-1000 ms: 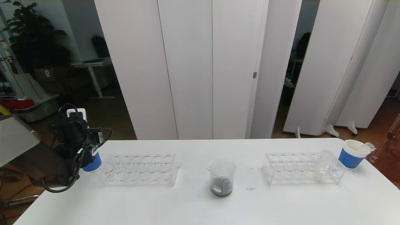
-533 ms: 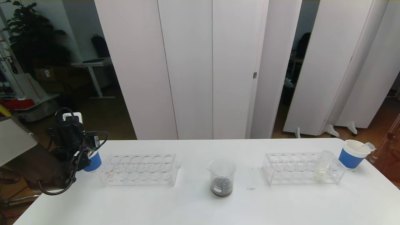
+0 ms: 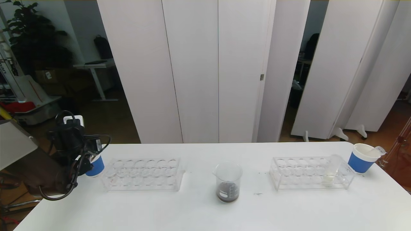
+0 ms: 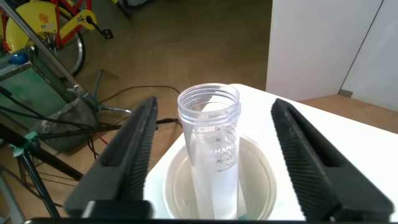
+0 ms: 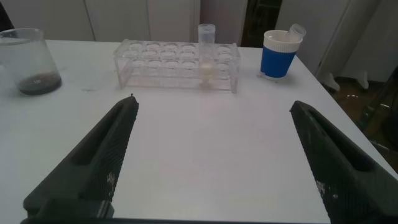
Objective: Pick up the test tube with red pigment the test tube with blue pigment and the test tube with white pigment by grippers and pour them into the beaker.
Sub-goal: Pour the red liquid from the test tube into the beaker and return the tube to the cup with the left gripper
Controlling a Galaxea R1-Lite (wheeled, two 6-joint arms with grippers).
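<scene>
- Head view: the left gripper (image 3: 84,162) hangs over the left cup (image 3: 95,166) near the table's (image 3: 199,211) far left corner; its fingers are masked by its own body and cables, so their spread cannot be read here.
- Head view: the left rack (image 3: 143,175) stands just beside that cup with every visible hole vacant. The beaker (image 3: 228,182) stands at mid-table, between the two racks, with a dark layer at its bottom.
- Head view: the right rack (image 3: 310,173) holds one tube, the white tube (image 3: 332,169), near its right end; it leans slightly and its pale contents are faint. The right cup (image 3: 363,158) sits by the far right corner, with an emptied tube (image 3: 376,150) tilted over its rim. The right gripper lies outside this view.
- Left wrist view: the left gripper (image 4: 214,155) stands with jaws apart, either side of a clear empty tube (image 4: 211,155) standing upright in the left cup (image 4: 217,186); neither finger (image 4: 127,155) touches it. The cup's lower part is cut off by the frame.
- Right wrist view: the right gripper (image 5: 214,155) is wide open, holding nothing, low over the table's near right part; its fingertips (image 5: 115,143) are in full view.
- Right wrist view: beyond it, the white tube (image 5: 207,57) stands in the right rack (image 5: 177,65), the right cup (image 5: 278,55) past it, and the beaker (image 5: 28,62) is clipped at the frame edge.
- No tube with blue liquid can be found in any view.
</scene>
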